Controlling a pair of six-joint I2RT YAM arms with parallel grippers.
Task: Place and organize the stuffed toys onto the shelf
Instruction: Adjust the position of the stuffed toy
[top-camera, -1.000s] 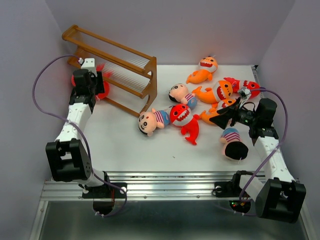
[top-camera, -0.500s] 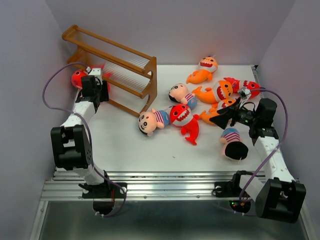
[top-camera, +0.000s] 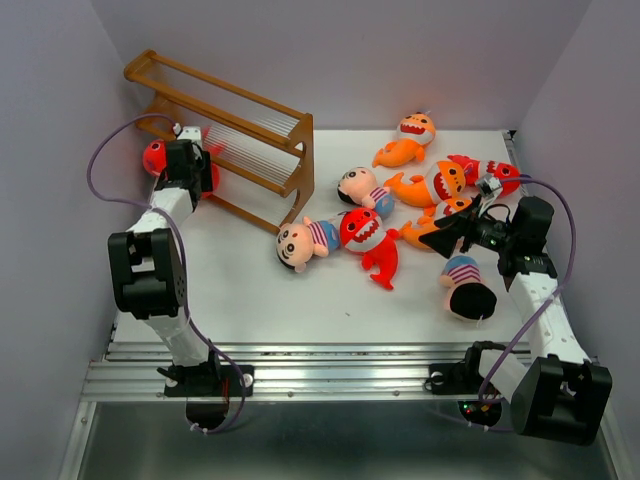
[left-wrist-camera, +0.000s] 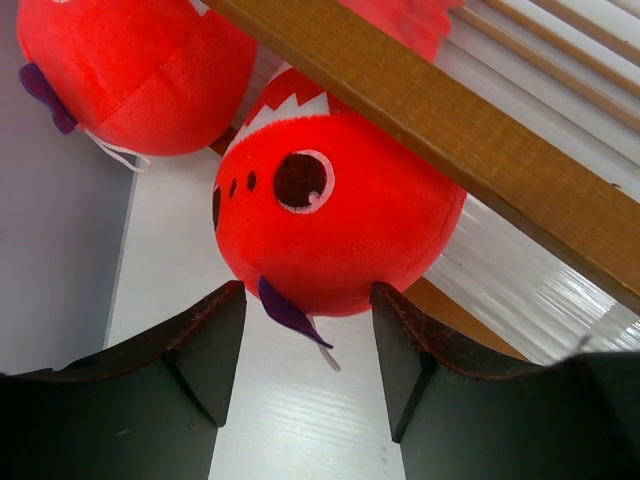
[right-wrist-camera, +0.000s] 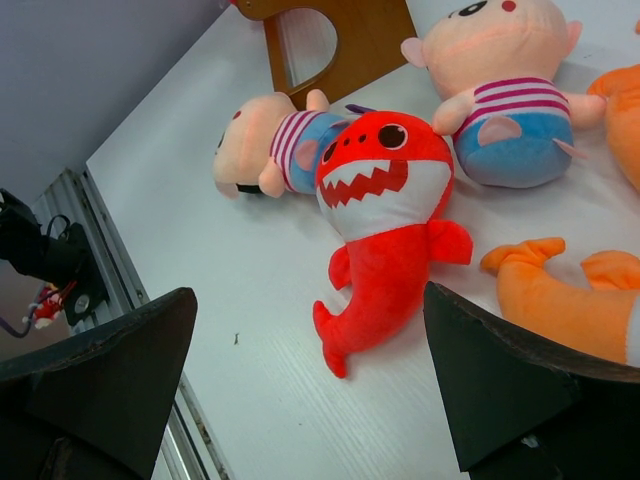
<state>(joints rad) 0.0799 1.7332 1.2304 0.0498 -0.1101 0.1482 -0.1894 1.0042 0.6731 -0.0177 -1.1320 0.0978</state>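
Note:
The brown wooden shelf (top-camera: 230, 130) stands at the back left. My left gripper (top-camera: 188, 165) is at its left end, low by the bottom tier. In the left wrist view the left gripper (left-wrist-camera: 308, 300) is open, and a red shark (left-wrist-camera: 335, 215) sits just beyond its fingertips under a shelf rail (left-wrist-camera: 470, 150). A second red shark (left-wrist-camera: 120, 70) lies behind it. My right gripper (top-camera: 450, 232) is open and empty above the right-hand toys. In its view the right gripper (right-wrist-camera: 310, 300) faces a red shark (right-wrist-camera: 385, 215) and two boys (right-wrist-camera: 270, 150) (right-wrist-camera: 510, 110).
Loose toys lie right of the shelf: an orange shark (top-camera: 405, 140), a boy (top-camera: 362, 188), two orange sharks (top-camera: 430, 185), a red shark (top-camera: 490, 172), a boy (top-camera: 305, 242), a red shark (top-camera: 368, 240) and a boy (top-camera: 468, 285). Walls close in left and right.
My left arm has swung its elbow forward and upright while the gripper stayed at the shelf's left end, shifting slightly. The right arm and the loose toys have not moved.

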